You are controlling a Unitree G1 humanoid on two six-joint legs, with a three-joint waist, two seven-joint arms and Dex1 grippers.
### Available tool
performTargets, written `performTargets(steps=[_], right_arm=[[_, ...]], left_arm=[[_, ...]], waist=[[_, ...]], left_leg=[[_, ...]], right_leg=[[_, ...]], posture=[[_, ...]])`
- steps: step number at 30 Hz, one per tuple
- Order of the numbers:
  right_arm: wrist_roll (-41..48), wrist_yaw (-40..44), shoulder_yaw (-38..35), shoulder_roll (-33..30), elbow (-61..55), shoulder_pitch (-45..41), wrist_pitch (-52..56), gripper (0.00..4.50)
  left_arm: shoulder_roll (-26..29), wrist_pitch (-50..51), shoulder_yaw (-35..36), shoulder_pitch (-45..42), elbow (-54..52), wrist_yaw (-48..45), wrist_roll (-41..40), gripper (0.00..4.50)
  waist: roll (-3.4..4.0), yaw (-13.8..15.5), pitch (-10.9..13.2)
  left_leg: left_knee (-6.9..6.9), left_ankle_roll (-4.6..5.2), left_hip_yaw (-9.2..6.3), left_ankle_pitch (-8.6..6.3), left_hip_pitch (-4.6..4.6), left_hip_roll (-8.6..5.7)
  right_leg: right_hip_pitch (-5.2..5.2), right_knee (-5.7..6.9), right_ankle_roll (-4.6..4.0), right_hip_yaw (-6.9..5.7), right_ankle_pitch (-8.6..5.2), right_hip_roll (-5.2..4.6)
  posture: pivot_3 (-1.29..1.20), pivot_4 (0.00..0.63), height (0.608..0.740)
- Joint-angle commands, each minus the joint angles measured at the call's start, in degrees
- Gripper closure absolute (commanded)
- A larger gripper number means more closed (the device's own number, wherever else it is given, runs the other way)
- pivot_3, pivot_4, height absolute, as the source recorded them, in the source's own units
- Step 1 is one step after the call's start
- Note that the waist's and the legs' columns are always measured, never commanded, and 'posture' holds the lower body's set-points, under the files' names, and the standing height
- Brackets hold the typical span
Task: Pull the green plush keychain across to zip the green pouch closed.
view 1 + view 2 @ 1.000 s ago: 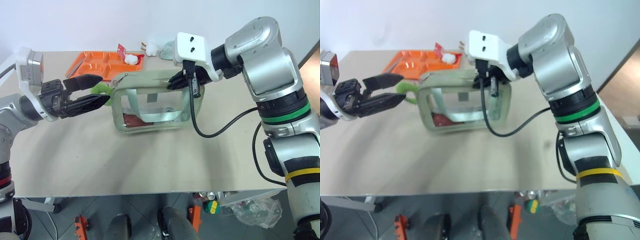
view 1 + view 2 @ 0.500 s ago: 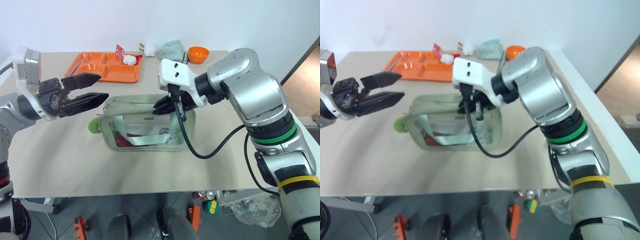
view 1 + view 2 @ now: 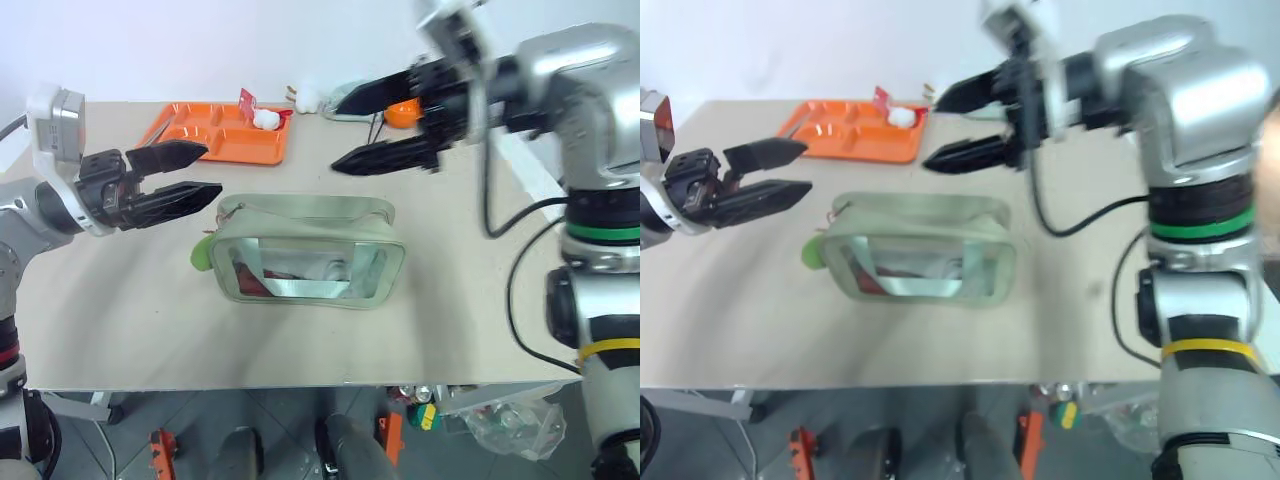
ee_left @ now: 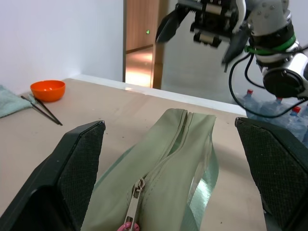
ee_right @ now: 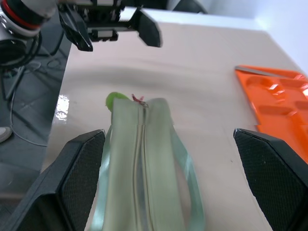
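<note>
You had the green pouch lying on the bench, green plush keychain at its left end. Left hand hovered wide beside it; right hand wide, above, holding nothing.

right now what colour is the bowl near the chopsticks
Orange; the bowl shows best in the left wrist view.

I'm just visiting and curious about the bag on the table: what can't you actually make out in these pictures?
- What is inside the green pouch: through the clear window in the left eye view, only reddish and pale shapes show, too small to name.
- The green plush keychain: mostly hidden behind the pouch's end.
- The white items on the orange tray: too small to identify.
- The right claw: blurred.
</note>
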Motion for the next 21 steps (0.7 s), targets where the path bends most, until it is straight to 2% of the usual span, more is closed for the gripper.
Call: performTargets(steps=[1, 5, 11, 17, 21], right_arm=[[0.7, 5.9, -2.3, -8.2, -4.4, 9.2, -6.4, 0.02], [1.6, 2.5, -4.8, -13.2, -8.8, 18.1, -6.2, 0.02], [7.9, -3.6, -9.5, -14.2, -18.8, 27.0, 1.0, 0.02], [14.1, -8.0, -10.6, -13.6, -24.3, 29.2, 6.8, 0.02], [12.1, -12.6, -7.3, -12.4, -25.0, 31.3, 5.1, 0.02]], left_arm=[[0.3, 0.5, -0.5, -1.6, -0.2, -1.4, -0.4, 0.0], [0.7, 0.1, -3.5, -1.2, -0.9, -3.9, 1.7, 0.0], [-0.1, -0.2, -6.1, -4.6, 1.7, -6.4, 3.1, 0.0], [-1.5, 0.2, -8.0, -7.0, 2.8, -8.4, 4.0, 0.0], [-2.1, 1.1, -9.3, -7.8, 1.9, -9.5, 3.7, 0.0]], waist=[[-0.01, 0.2, 0.0], [0.09, 0.1, 0.1], [0.08, 0.0, 0.1], [0.08, 0.1, 0.0], [0.05, 0.2, 0.0]], left_leg=[[0.03, 0.05, 0.02, -0.06, 0.02, 0.0], [0.03, 0.11, 0.31, -0.09, 0.05, -0.03], [0.05, 0.1, 0.22, -0.07, 0.16, 0.13], [0.08, 0.1, 0.29, -0.05, 0.19, 0.1], [0.09, 0.1, 0.28, -0.05, 0.16, 0.08]], right_leg=[[0.06, -0.07, 0.03, 0.0, -0.02, 0.0], [-0.06, 0.03, 0.1, 0.3, -0.02, -0.04], [-0.08, 0.18, -0.05, 0.3, 0.05, 0.25], [-0.03, 0.18, -0.01, 0.37, 0.1, 0.22], [-0.01, 0.12, 0.01, 0.36, 0.09, 0.18]], posture=[[0.0, 0.15, 0.74], [0.0, 0.15, 0.74], [0.0, 0.15, 0.74], [0.0, 0.15, 0.74], [0.0, 0.15, 0.74]])
